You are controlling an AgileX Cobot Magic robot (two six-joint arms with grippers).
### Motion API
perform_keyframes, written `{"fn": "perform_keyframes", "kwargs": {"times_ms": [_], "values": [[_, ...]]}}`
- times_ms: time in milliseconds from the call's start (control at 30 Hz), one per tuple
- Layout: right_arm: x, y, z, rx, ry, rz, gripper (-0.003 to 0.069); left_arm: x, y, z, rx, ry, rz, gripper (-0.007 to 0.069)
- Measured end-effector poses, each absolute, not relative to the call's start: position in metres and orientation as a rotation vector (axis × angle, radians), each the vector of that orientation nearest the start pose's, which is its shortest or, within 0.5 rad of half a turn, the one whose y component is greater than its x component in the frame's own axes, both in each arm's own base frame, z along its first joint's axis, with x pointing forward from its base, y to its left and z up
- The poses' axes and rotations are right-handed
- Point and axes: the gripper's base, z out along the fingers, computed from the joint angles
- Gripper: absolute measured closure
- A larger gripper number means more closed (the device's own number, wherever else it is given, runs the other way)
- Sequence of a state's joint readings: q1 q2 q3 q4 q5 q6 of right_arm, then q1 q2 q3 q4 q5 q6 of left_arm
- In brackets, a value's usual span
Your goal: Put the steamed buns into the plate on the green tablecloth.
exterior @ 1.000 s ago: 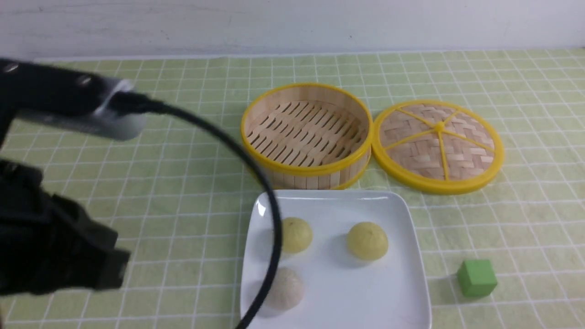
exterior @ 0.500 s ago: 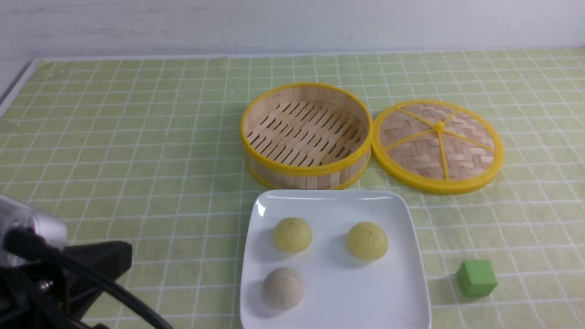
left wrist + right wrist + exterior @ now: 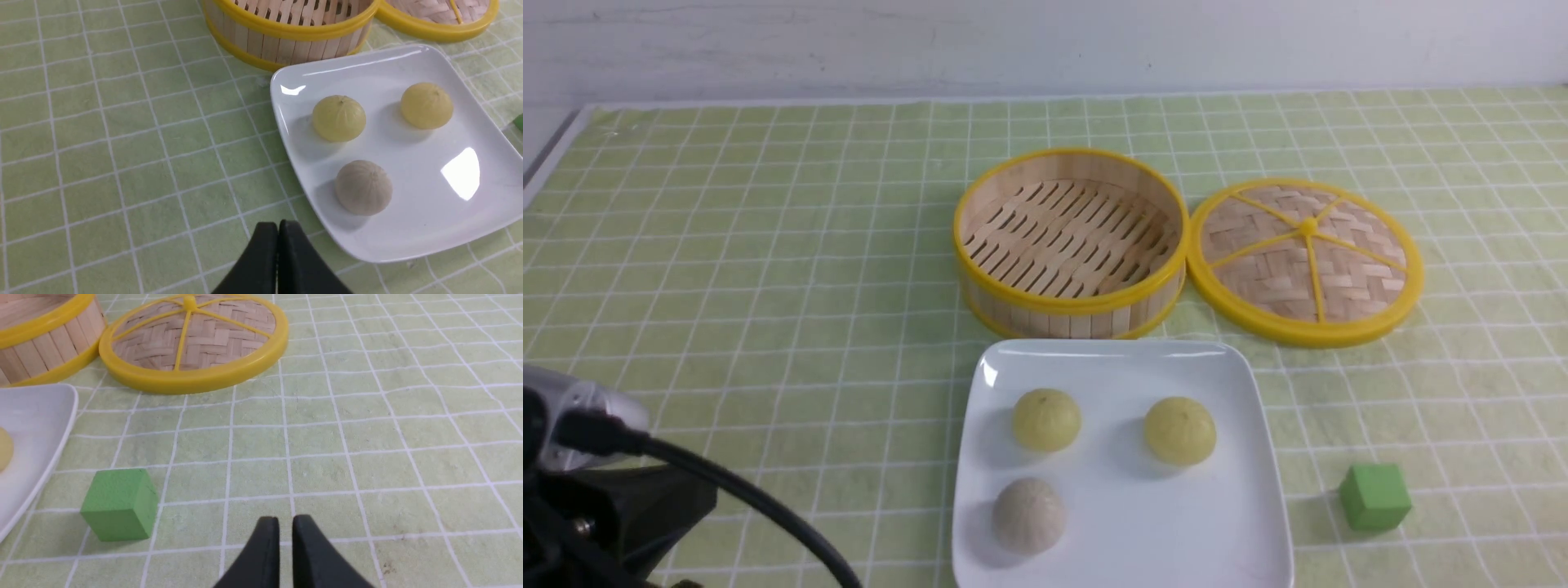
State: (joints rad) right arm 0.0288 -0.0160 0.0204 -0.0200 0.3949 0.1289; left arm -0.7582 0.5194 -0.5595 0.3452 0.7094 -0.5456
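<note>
left arm (image 3: 613, 514): is sitting lower and further back at the left than a second ago
black cable (image 3: 752, 494): is no longer crossing the plate (image 3: 1168, 531)
tablecloth (image 3: 768, 204): is showing its far-left corner now

The tablecloth (image 3: 849, 245) is showing a pale yellow-green ground, thin white lines crossing it in a grid; the plate (image 3: 1168, 523) is gleaming glossy white; two buns (image 3: 1046, 420) (image 3: 1180, 431) are looking pale yellow and the third bun (image 3: 1029, 516) is showing a greyish beige; the steamer (image 3: 1070, 245) is wearing a yellow rim over light bamboo tan, dark slits striping its base; the lid (image 3: 1306, 261) is mixing tan and brownish weave under yellow spokes and a yellow border; the cube (image 3: 1374, 497) is standing out in solid green
</note>
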Motion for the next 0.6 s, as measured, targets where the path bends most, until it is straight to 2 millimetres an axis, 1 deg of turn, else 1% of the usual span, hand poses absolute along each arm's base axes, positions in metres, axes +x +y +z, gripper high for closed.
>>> {"fn": "perform_keyframes", "kwargs": {"times_ms": [133, 233, 367, 400, 467, 600], "values": [[0.052, 0.001, 0.172, 0.082, 1.882, 0.088, 0.0579, 0.083, -0.051, 0.303, 0.363, 2.104, -0.39, 0.0592], [0.052, 0.001, 0.172, 0.082, 1.882, 0.088, 0.0578, 0.079, -0.047, 0.305, 0.394, 2.083, -0.372, 0.0591], [0.052, 0.001, 0.172, 0.082, 1.882, 0.088, 0.0577, 0.066, -0.032, 0.313, 0.399, 1.962, -0.369, 0.0589], [0.052, 0.001, 0.172, 0.082, 1.882, 0.088, 0.0576, 0.065, -0.032, 0.313, 0.397, 1.957, -0.368, 0.0589], [0.052, 0.001, 0.172, 0.082, 1.882, 0.088, 0.0573, 0.055, -0.021, 0.307, 0.38, 1.907, -0.328, 0.0588], [0.052, 0.001, 0.172, 0.082, 1.882, 0.088, 0.0567, 0.044, -0.01, 0.287, 0.332, 1.87, -0.242, 0.0587]]}}
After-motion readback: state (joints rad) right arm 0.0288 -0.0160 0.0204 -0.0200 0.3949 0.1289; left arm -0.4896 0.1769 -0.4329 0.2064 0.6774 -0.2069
